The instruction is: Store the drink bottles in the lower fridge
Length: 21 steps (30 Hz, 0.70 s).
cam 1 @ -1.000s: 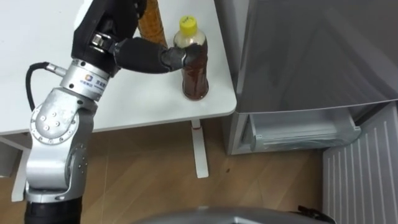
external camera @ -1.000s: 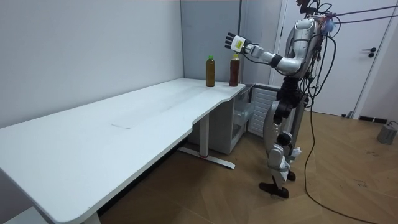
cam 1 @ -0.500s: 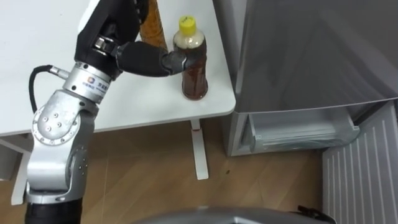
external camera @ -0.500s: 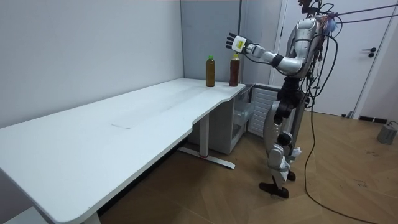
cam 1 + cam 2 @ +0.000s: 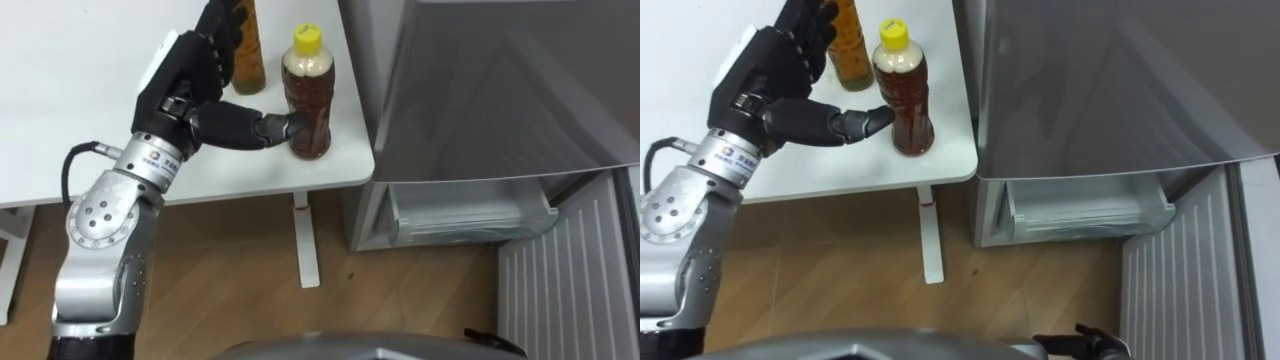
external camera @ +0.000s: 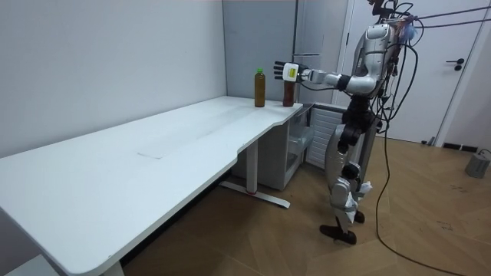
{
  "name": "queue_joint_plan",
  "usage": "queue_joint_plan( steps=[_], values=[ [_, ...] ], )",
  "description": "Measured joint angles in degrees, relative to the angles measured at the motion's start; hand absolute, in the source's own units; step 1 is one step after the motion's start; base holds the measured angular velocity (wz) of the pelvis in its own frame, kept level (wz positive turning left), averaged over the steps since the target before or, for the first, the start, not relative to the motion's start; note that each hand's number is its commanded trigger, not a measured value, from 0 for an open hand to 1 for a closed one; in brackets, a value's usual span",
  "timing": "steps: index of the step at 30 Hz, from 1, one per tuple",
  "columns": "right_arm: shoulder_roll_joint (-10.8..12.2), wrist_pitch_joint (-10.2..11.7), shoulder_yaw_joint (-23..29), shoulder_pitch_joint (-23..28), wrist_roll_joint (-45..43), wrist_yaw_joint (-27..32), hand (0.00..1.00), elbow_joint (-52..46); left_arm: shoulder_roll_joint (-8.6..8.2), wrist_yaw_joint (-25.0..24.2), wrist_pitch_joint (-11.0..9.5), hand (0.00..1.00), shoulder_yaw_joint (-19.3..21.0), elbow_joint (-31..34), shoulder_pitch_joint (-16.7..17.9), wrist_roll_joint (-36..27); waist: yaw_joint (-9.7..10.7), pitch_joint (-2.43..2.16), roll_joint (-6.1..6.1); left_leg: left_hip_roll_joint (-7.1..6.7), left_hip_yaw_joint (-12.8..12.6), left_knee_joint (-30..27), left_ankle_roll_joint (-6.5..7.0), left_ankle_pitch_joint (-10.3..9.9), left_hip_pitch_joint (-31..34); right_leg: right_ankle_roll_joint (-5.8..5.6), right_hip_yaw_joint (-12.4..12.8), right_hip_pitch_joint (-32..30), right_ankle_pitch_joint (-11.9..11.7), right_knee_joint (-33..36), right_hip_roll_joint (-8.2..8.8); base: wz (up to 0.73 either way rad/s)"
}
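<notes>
white table (image 5: 60, 120), yellow-capped bottle (image 5: 306, 105) upright, left hand (image 5: 185, 85) spread, thumb in front of it

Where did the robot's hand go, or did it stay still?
Yes, it moved: the left hand came down from above the yellow-capped bottle to beside it.

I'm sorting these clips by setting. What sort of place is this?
Probably an office or lab room, not a kitchen: a long white desk against bare walls, a fridge standing beside it, and a wooden floor.
</notes>
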State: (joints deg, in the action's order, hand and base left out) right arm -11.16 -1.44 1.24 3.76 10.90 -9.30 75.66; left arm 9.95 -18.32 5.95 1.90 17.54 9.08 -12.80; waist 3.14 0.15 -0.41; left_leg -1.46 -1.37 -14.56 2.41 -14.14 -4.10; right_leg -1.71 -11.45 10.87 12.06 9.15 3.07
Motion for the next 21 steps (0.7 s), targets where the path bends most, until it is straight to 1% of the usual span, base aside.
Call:
queue_joint_plan(
  steps=[3, 7, 10, 15, 21],
  values=[
    [-0.23, 0.01, 0.01, 0.01, 0.06, 0.01, 0.0, -0.02, -0.05, 0.32, 0.0, 0.0, -0.02, -0.01, 0.0, -0.17, 0.24, -0.01, 0.27, -0.09, 0.02, 0.02, 0.0, 0.0, 0.01, 0.0, -0.13, 0.06, 0.0, -0.03, -0.01, 0.0],
    [-0.2, 0.04, -0.02, 0.0, 0.11, 0.43, 0.0, -0.09, -0.25, 0.4, 0.0, 0.0, -0.09, -0.08, 0.0, -1.18, 0.42, 0.04, 0.27, -0.16, 0.01, 0.02, 0.0, 0.0, 0.03, 0.0, -0.18, 0.08, 0.0, -0.04, -0.02, 0.0],
    [-0.21, 0.08, 0.01, -0.02, 0.09, 0.77, 0.0, -0.1, -0.26, 0.49, -0.01, 0.0, -0.94, -1.65, 0.0, -1.27, 0.42, 0.09, 0.53, -0.17, 0.01, 0.01, 0.0, 0.0, 0.31, 0.0, -0.19, -0.04, 0.0, -0.23, -0.03, 0.0],
    [-0.2, 0.1, 0.03, -0.02, 0.1, 1.32, 0.0, -0.13, -0.52, 0.25, 0.03, 0.0, -2.11, -4.04, 0.01, -1.27, 0.5, -0.07, 0.91, -0.2, 0.01, 0.0, -0.03, 0.02, 0.46, 0.01, -0.33, -0.1, 0.0, -0.35, -0.12, 0.0],
    [-0.17, 0.11, 0.03, 0.02, 0.11, 1.66, 0.0, -0.43, -0.55, 0.17, 0.03, 0.0, -2.19, -3.89, -0.02, -2.15, 1.34, -0.12, 1.05, -0.19, -0.29, 0.02, -0.04, 0.01, 0.3, 0.0, -0.18, -0.02, 0.0, -0.41, -0.11, -0.01]
  ],
)
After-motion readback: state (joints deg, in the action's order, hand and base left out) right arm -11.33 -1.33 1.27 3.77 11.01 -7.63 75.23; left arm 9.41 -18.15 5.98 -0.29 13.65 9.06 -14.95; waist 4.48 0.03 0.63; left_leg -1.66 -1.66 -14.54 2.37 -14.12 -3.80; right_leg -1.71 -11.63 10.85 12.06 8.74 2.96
